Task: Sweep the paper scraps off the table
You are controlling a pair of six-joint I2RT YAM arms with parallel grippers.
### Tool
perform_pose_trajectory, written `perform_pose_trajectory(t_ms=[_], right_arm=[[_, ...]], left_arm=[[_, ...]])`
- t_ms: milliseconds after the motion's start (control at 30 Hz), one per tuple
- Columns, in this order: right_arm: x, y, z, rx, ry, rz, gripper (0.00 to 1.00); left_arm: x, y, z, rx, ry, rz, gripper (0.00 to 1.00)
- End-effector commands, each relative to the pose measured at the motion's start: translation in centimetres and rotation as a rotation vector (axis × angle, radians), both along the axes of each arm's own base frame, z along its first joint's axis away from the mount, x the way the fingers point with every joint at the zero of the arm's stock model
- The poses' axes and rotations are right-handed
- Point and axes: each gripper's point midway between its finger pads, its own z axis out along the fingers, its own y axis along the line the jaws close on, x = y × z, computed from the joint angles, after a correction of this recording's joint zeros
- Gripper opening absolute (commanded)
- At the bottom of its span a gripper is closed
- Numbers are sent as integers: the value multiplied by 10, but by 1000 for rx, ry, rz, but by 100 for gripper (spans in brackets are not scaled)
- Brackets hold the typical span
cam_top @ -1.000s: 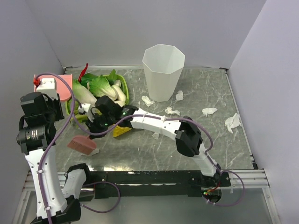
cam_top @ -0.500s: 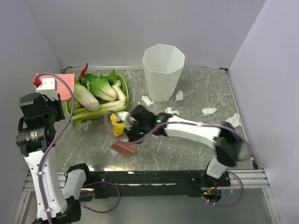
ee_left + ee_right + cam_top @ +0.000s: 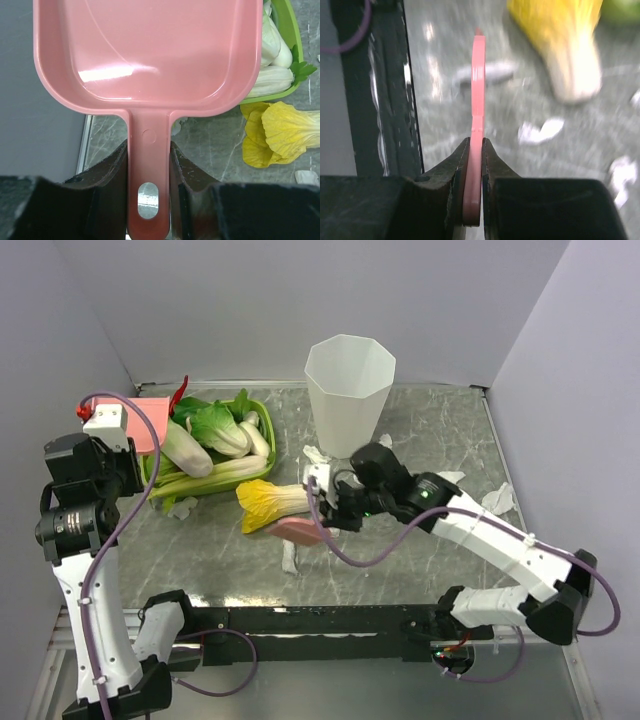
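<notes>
Well, your paper scraps [image 3: 448, 478] lie scattered over the grey marbled tabletop [image 3: 440, 560]. They are small crumpled white wads. Several sit near the foot of the white bin [image 3: 348, 380], two lie toward the right edge, one is just beside the green tray [image 3: 290, 35], and one strip lies at the near side by a thin pink plastic piece [image 3: 297, 530].

Your right arm reaches leftward across the middle, with its elbow low at the near right corner. The right tool [image 3: 475, 145] is clamped on that pink piece, which the wrist view shows edge-on between the fingers. A yellow-leaved cabbage [image 3: 268, 502] lies just beside it.

Your left arm stands tall at the left edge with its wrist bent over. The left tool [image 3: 149, 160] grips the handle of the pink dustpan [image 3: 150, 50], and the pan sits above the tray's corner.

From above, the arm hides part of the dustpan. The right wrist view is blurred, so the scraps there are only pale smears. The pink piece is held clear of the tabletop.
</notes>
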Motion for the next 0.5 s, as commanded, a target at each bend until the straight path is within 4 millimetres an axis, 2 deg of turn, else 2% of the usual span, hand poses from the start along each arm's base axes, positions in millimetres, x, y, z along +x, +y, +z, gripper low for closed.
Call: perform_pose_trajectory(t_ms=[0, 67, 100, 167, 233, 267, 300, 333, 367, 400, 433, 467], right_arm=[[20, 67, 58, 206, -78, 85, 0], [22, 92, 74, 254, -121, 121, 0], [17, 115, 66, 252, -130, 171, 0], [20, 148, 60, 245, -169, 227, 0], [16, 176, 65, 279, -201, 277, 0], [22, 196, 65, 291, -217, 291, 0], [26, 208, 68, 314, -236, 300, 0], [27, 221, 80, 351, -265, 318, 0], [31, 235, 66, 340, -279, 330, 0], [33, 244, 63, 349, -302, 339, 0], [34, 256, 70, 383, -351, 351, 0], [36, 267, 55, 367, -393, 380, 0]], left_arm=[[3, 4, 29, 3, -91, 36, 1], [1, 7, 32, 9, -98, 55, 1], [0, 6, 35, 9, -104, 54, 1], [0, 6, 37, 9, -110, 53, 1], [-1, 7, 40, 17, -113, 53, 1], [-2, 8, 41, 26, -115, 56, 1], [-2, 10, 42, 34, -116, 66, 1], [-2, 12, 42, 36, -115, 73, 1], [-3, 12, 42, 37, -115, 76, 1], [-3, 12, 41, 35, -114, 78, 1], [-3, 13, 39, 32, -109, 82, 1], [-3, 13, 38, 23, -106, 82, 1]])
